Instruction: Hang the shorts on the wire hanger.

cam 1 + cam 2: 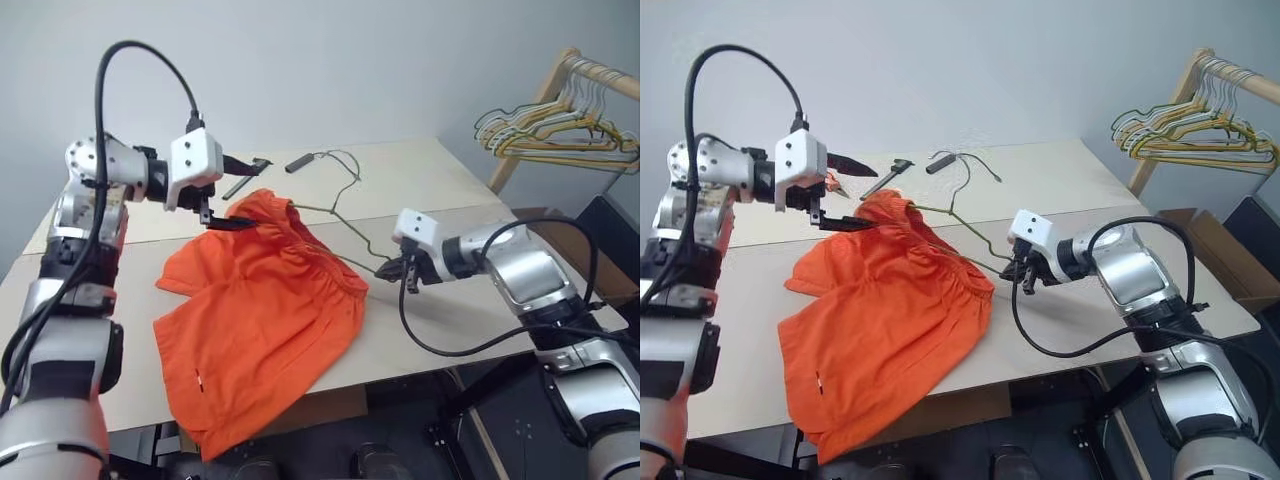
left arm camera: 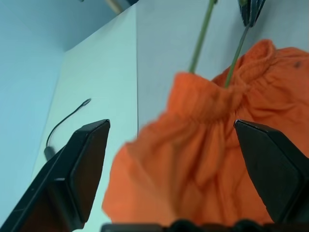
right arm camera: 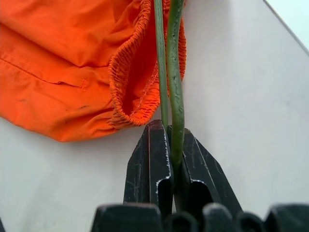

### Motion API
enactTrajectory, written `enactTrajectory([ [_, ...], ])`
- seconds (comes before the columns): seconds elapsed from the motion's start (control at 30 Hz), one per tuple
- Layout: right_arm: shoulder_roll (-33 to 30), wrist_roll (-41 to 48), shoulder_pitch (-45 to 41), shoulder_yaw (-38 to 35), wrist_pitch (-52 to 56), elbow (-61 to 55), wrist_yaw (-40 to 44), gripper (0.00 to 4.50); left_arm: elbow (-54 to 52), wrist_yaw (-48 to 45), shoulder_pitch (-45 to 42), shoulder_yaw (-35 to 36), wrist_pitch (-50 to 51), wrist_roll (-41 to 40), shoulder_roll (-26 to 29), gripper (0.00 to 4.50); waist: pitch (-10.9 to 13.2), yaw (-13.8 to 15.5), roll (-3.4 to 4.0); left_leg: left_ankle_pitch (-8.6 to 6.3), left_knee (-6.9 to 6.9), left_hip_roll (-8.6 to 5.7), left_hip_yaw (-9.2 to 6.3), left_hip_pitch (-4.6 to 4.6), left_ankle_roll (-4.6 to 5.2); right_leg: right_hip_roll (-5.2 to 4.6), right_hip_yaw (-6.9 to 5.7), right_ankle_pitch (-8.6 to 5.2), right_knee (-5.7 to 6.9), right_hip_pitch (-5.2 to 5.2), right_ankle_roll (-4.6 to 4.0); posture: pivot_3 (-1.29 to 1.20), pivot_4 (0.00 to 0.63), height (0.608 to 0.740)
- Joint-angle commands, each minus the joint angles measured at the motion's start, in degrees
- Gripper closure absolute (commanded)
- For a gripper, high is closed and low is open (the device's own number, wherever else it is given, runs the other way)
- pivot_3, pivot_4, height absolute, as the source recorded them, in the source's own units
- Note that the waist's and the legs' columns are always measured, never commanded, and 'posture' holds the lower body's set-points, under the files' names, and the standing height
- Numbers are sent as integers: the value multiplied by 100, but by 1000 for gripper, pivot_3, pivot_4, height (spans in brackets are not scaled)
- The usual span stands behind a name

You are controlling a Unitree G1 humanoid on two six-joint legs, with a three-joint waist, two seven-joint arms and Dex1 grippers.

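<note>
Left eye view and right eye view give no brand, label or writing that can be read on any thing. On the pale beige table (image 1: 440,180) the bright orange fabric shorts (image 1: 265,320) lie spread in the middle, and one leg hangs over the near edge of the table. The gathered elastic waistband is lifted up toward the far edge. The thin green wire hanger (image 1: 345,215) passes through the waistband; its small curved hook points to the far edge, where a small dark tool (image 1: 245,178) also lies. The left gripper (image 1: 222,195) is raised above the table near the far left part, its arm bent, its black fingers (image 2: 84,164) wide apart, one on each side of the lifted waistband; whether they touch the cloth I cannot tell. The right gripper (image 1: 400,268) comes in from the right edge and points down and toward the shorts. In the right wrist view its jaws are closed tight on the hanger's doubled wire, just beside the waistband. Beyond the far right corner, a bunch of yellowish and grey hangers (image 1: 555,130) hangs on a wooden rack (image 1: 560,80).
</note>
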Motion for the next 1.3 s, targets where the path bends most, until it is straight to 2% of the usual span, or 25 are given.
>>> enactTrajectory([
  [0.03, -45, -86, -244, -12, -146, -236, 79, 4500, 264, -348, -313, -73, -91, 112, -48, 20, 0, -8, 0, 0, 0, 0, 0, -1, 0, 0, 0, 0, 0, -1, 0, -35, 0, 740],
  [0.17, -27, -145, -289, 29, -185, -330, 149, 4500, 361, -808, -386, -250, -105, 42, -23, 20, 0, -26, 0, 0, 1, 1, 2, -7, 0, 0, 2, 0, 2, -8, 0, -36, 0, 740],
  [0.4, -47, -203, -305, 72, -258, -477, 229, 4500, 425, -858, -375, -646, -14, -89, -39, 20, 0, -22, 0, -1, 5, 3, 2, -10, 1, 0, 3, 0, 6, -12, 0, -41, 0, 740],
  [0.5, -59, -204, -280, 61, -235, -550, 261, 4500, 346, -858, -303, -765, 39, -160, -85, 623, 0, -23, 0, -1, 5, 4, 2, -11, 2, 0, 2, 0, 6, -13, 1, -45, 0, 740],
  [0.57, -80, -249, -239, 76, -253, -592, 256, 4500, 233, -858, -266, -877, 195, -322, -72, 1217, 0, -23, 0, -2, 8, 4, 2, -15, 3, 0, 2, 0, 6, -16, 1, -46, 0, 740],
  [0.8, -109, -299, -140, 67, -231, -771, 269, 4500, 218, -858, -186, -1096, 161, -323, -86, 3650, 0, -42, 0, -2, 40, 4, 1, -79, 4, 0, 6, 0, 53, -78, 1, -59, 0, 740],
  [0.9, -159, -371, -84, 101, -290, -795, 255, 4500, 172, -858, -186, -1119, 187, -374, -71, 4483, 0, -74, 0, -2, 48, 3, 1, -79, 4, 0, 7, 0, 59, -79, 1, -58, 0, 740],
  [1.07, -143, -512, -4, 133, -516, -788, 140, 4500, 208, -858, -142, -1162, 98, -307, -43, 4483, 0, -120, 0, -5, 69, 4, 0, -79, 8, 0, 8, -1, 71, -78, 2, -53, 0, 740],
  [1.23, -54, -642, 104, 40, -1326, -662, -66, 4500, 282, -850, -104, -974, 47, -76, -102, 4483, 0, -142, 0, -5, 80, 4, 0, -76, 8, 0, 10, -2, 86, -78, 2, -52, 0, 740],
  [1.3, -67, -680, 111, 12, -1486, -570, -115, 3910, 276, -857, -96, -911, 0, -44, -87, 4483, 0, -144, 0, -5, 80, 4, 0, -75, 8, 0, 11, -2, 89, -78, 2, -54, 0, 740],
])
